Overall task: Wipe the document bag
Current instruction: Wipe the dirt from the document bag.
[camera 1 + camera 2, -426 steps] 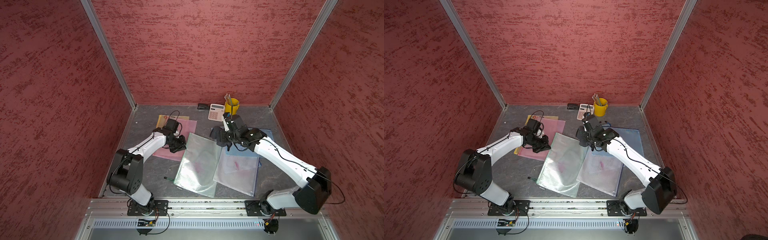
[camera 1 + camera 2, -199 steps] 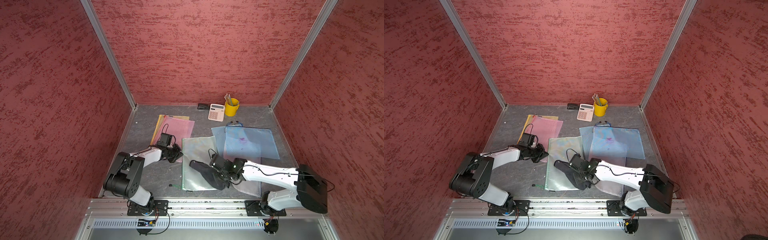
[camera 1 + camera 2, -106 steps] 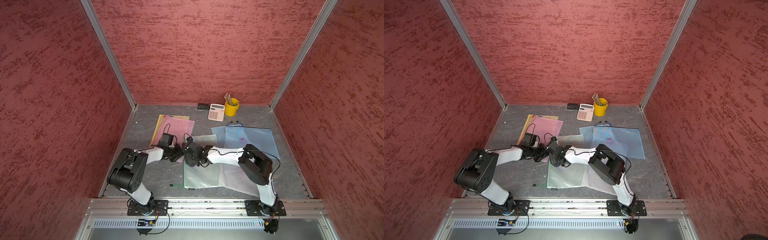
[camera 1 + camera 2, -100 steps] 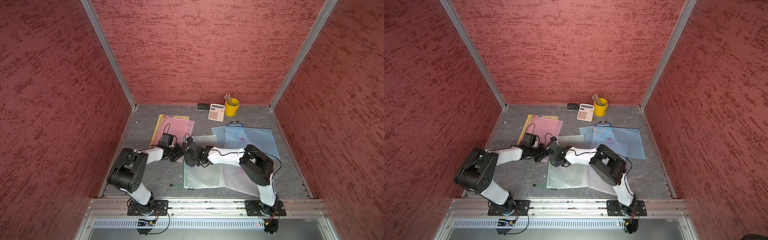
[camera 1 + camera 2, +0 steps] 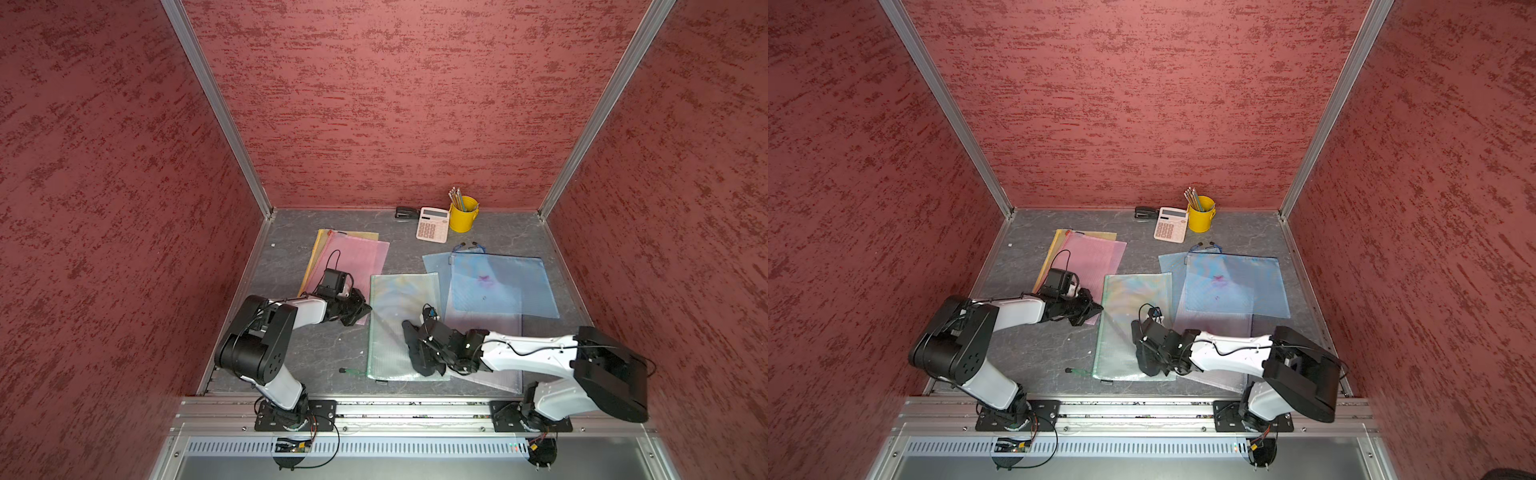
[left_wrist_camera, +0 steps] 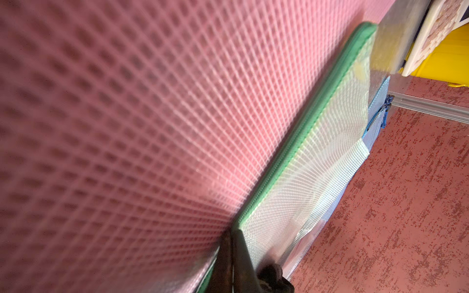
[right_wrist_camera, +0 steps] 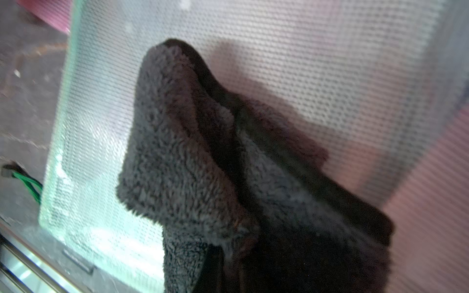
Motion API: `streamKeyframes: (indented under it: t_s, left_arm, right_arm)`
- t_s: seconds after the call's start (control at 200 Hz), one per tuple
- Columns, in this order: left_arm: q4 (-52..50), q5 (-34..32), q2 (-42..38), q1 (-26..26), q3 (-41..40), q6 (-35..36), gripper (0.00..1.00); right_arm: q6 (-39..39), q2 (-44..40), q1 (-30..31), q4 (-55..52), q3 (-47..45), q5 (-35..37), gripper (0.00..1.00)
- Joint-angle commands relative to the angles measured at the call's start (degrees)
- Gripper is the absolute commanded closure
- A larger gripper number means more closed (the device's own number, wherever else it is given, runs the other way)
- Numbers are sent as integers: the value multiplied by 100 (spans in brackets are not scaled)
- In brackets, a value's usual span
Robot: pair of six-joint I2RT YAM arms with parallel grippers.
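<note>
Jaws shut on both arms; right gripper [image 5: 434, 347] clamps a cloth [image 5: 415, 355] flat on the green bag [image 5: 397, 307], lower centre of both top views; left gripper [image 5: 356, 309] pinches its frame-left edge, I judge to stop it sliding.

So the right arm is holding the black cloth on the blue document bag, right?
No: the right arm holds the black cloth on the green-edged document bag, not the blue document bag, as the right wrist view shows.
</note>
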Motion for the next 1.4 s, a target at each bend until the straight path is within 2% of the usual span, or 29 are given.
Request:
streamKeyframes:
  t_s: [0.0, 0.1, 0.175, 0.24, 0.306, 0.401, 0.526, 0.621, 0.731, 0.832, 0.912, 0.982, 1.067, 1.182, 1.277, 1.398]
  left_arm:
    - [-204, -222, -65, 80, 23, 146, 100]
    - [-339, -233, -90, 13, 86, 265, 100]
    - [-349, -254, -65, -45, 117, 287, 100]
    - [-331, -267, -3, -87, 147, 269, 100]
    - [-291, -332, 60, -136, 163, 232, 100]
    - [-142, -363, 131, -167, 157, 65, 100]
    - [-258, -539, 220, -247, 286, -26, 100]
    - [-132, -532, 322, -264, 280, -154, 100]
    - [-26, -522, 404, -248, 268, -213, 100]
    - [43, -457, 471, -243, 262, -230, 100]
    - [50, -395, 489, -271, 283, -178, 100]
    - [-10, -301, 514, -301, 344, -33, 100]
    - [-148, -269, 542, -364, 423, 95, 100]
    - [-204, -301, 524, -460, 454, 133, 100]
    - [-310, -363, 583, -544, 549, 195, 100]
    - [-223, -378, 585, -598, 543, 87, 100]
  right_arm:
    - [-460, 87, -396, -2221, 1005, 488, 100]
    - [-1059, 833, -674, -1734, 2615, 719, 100]
    - [-1389, 1670, -783, -1055, 3468, 692, 100]
    - [-1466, 2457, -808, -597, 3951, 415, 100]
    - [-1432, 3044, -775, -104, 3988, 51, 100]
    - [-1241, 3334, -667, 243, 3543, -47, 100]
    - [-1064, 2795, -352, 501, 2277, 52, 100]
    - [-922, 2265, 159, 123, 1373, 128, 100]
    - [-196, 1405, 809, -442, 382, -210, 100]
    - [251, 575, 952, -1335, 158, -265, 100]
    - [-19, 218, 578, -1965, 778, 280, 100]
    - [-538, 152, -155, -1687, 1523, 489, 100]
    - [-1242, 1086, -709, -931, 2618, 538, 100]
    - [-1880, 2527, -926, -589, 4132, 690, 100]
    - [-2016, 3280, -1014, -163, 4617, 540, 100]
    - [-1897, 3715, -1097, -308, 4586, 688, 100]
